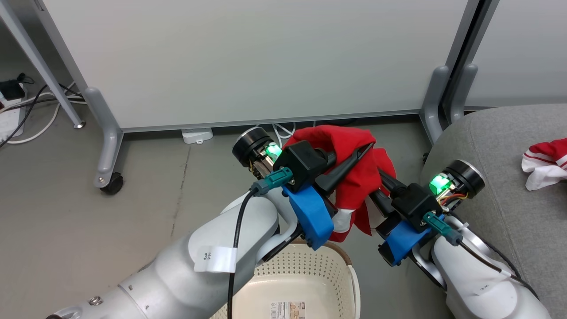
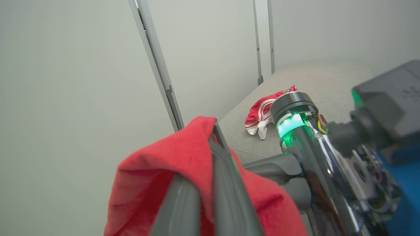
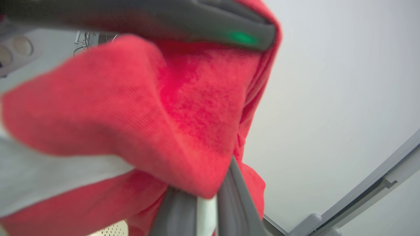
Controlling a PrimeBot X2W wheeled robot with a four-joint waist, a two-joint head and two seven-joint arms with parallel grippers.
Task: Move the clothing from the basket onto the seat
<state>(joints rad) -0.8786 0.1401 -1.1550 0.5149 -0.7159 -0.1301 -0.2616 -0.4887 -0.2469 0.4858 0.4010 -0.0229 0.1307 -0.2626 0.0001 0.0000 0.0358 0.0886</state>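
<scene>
Red garment (image 1: pixel 359 195), hard against both wrist cameras, is held in the air by both arms: I find the left gripper (image 1: pixel 361 154) and the right gripper (image 1: pixel 384 179) each closed tight on its cloth. The fabric is bunched between them, its tail hanging over the far rim of the basket (image 1: pixel 305 268). I note the seat (image 1: pixel 487 186) lies to the right of both grippers, the right arm nearer, beside its left edge. Second garment (image 1: pixel 545 164) rests further in on the seat. Judgement: the carry must go rightward
</scene>
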